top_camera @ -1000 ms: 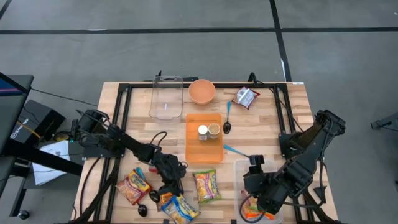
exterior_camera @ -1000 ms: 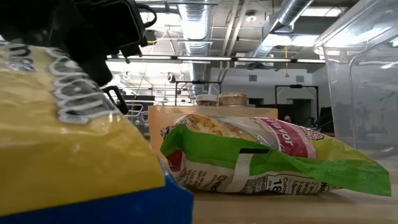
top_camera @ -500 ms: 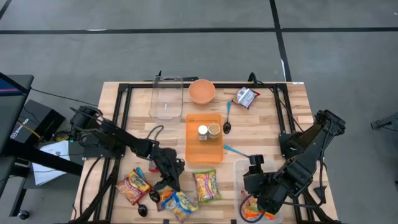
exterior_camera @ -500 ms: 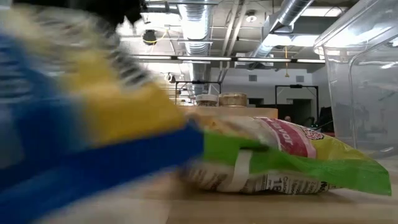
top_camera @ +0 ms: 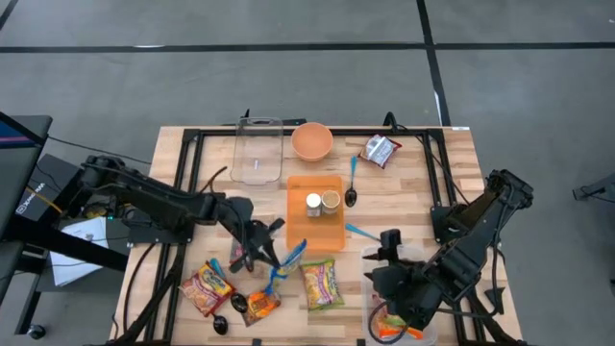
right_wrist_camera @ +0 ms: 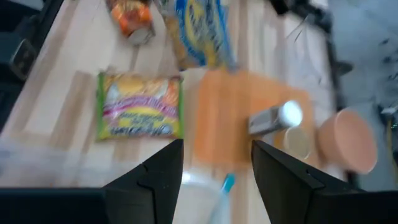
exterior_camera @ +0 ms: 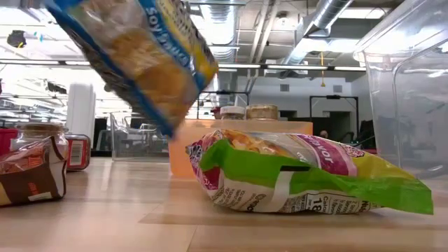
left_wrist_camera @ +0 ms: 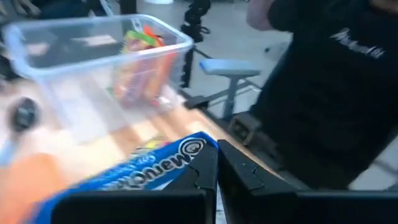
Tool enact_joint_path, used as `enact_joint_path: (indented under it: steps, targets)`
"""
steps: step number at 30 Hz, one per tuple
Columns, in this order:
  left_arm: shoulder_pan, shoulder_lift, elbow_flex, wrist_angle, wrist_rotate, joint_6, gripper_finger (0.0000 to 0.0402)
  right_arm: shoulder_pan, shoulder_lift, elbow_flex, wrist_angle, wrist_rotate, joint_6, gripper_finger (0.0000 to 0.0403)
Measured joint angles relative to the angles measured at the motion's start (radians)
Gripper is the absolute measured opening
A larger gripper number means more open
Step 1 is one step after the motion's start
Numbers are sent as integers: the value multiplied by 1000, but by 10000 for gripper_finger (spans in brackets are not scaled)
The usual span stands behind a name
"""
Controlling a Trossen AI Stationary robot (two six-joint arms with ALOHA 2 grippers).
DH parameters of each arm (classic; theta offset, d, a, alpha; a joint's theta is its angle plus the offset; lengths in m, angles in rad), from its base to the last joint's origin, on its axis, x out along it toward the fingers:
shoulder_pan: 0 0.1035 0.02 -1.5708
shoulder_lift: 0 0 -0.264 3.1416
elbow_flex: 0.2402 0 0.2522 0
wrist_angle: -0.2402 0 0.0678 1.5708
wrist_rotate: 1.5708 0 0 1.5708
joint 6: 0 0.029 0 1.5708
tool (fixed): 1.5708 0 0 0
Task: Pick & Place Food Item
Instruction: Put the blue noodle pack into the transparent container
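The left hand (top_camera: 272,258) is pinching shut on the blue and yellow noodle packet (top_camera: 286,265) and holding it up in the air, over the near middle of the worktop (top_camera: 413,183). The packet is hanging by one edge. The right hand (top_camera: 377,281) is waiting half open by the clear bin (top_camera: 370,258) at the near right corner, with nothing in it.

The packet is looking tilted and swingy, so I think it could slip out if the arm is going fast. It could also bump the green snack bag (top_camera: 319,285) lying just beside it, or the orange tray (top_camera: 315,235) close behind.

The low view is showing the packet (exterior_camera: 136,59) well clear of the wood, which is hard to tell from above. The left wrist view is showing the fingers (left_wrist_camera: 205,180) pressed on the blue edge (left_wrist_camera: 155,168), and a person in dark clothes (left_wrist_camera: 329,81) standing past the worktop.
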Motion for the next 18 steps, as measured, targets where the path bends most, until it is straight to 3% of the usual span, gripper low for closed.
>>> enact_joint_path:
  steps: [8, 14, 18]
  targets:
    - [147, 0, 39, 17, 22, 161, 0, -132, 0, 0, 189, -35, -291, 184]
    - [171, 0, 122, -118, 43, 217, 0, -269, 0, 0, 286, -180, -447, 184]
    - [153, 0, 133, -120, 6, 241, 0, -371, 0, 0, 340, -291, -497, 184]
